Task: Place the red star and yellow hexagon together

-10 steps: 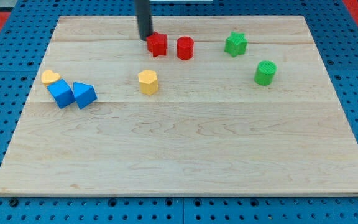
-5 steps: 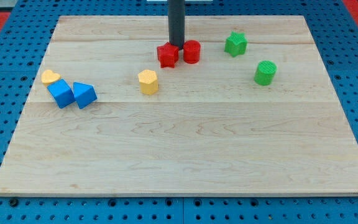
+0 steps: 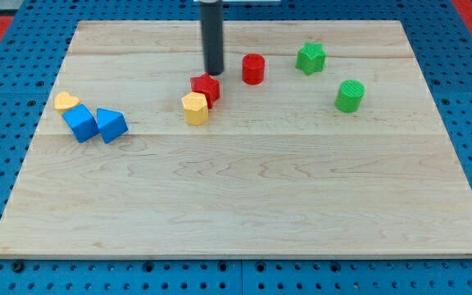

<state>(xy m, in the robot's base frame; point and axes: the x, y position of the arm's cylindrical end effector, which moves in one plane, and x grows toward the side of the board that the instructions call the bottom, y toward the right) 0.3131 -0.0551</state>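
Observation:
The red star (image 3: 206,87) lies in the upper middle of the board and touches the yellow hexagon (image 3: 194,108) at the hexagon's upper right. My tip (image 3: 213,72) stands just above the red star, at its top edge or a hair off it. The rod rises straight up out of the view's top.
A red cylinder (image 3: 253,69) stands to the right of my tip. A green star (image 3: 310,58) and a green cylinder (image 3: 350,96) are at the upper right. A yellow heart (image 3: 66,102) and two blue blocks (image 3: 80,123), (image 3: 111,125) cluster at the left.
The red star has slid down and to the left, away from the red cylinder, until it touches the yellow hexagon. My tip swung right behind the star, then followed it down-left.

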